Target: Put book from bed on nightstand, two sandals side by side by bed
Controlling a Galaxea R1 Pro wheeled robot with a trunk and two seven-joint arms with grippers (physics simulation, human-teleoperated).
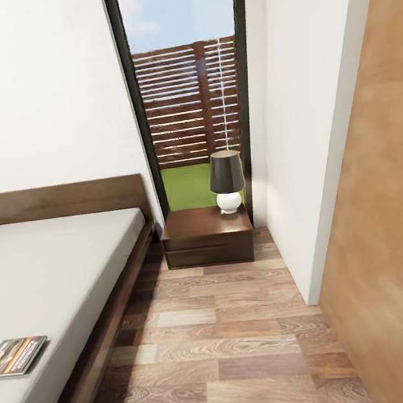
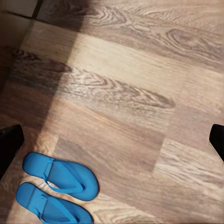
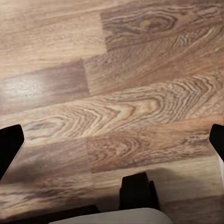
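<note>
Wood-plank floor (image 1: 239,346) runs between the bed (image 1: 50,279) and a white wall toward the nightstand (image 1: 207,234), where a lamp (image 1: 226,181) stands. The book (image 1: 16,356) lies near the mattress edge. Both sandals (image 2: 58,186) lie side by side on the floor under the left tool (image 2: 114,140), spread wide; the right tool (image 3: 114,140) is wide too, holding nothing. Risks, I judge: nudging the sandals, or hitting the lamp when setting the book down.

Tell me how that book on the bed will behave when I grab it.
The book looks thin and flat, so probably light and a bit floppy. Its cover seems glossy, so the jaws may slip. It lies near the edge of the bed, so a push could slide it off onto the floor.
</note>
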